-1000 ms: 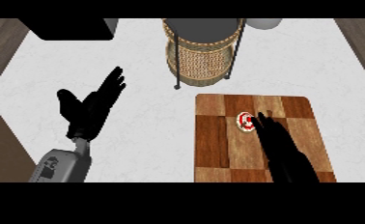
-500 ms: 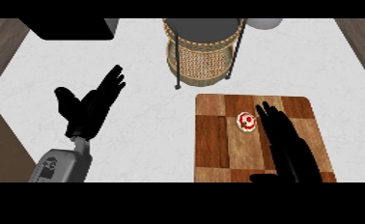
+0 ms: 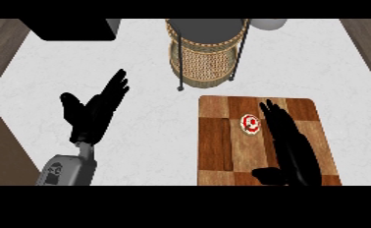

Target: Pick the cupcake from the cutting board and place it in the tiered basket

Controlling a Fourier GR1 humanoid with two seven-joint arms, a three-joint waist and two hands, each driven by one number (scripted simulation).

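Note:
The cupcake (image 3: 251,124), small with white and red topping, sits on the checkered wooden cutting board (image 3: 217,143) at the lower right. My right hand (image 3: 290,141) lies open over the board just right of the cupcake, its straight fingers reaching past it, thumb spread low at the board's front. I cannot tell whether it touches the cupcake. The tiered basket (image 3: 206,55), woven wicker in a black wire frame, stands behind the board at top centre. My left hand (image 3: 94,111) rests open at the left, fingers up, over the white counter.
A dark block (image 3: 72,28) lies at the counter's back left and a grey round object (image 3: 267,24) behind the basket on the right. Wood-brown floor borders the white counter (image 3: 145,138) at both sides.
My right hand has slid farther forward over the board, its fingertips now level with and past the cupcake. The left hand and the cupcake have stayed where they were.

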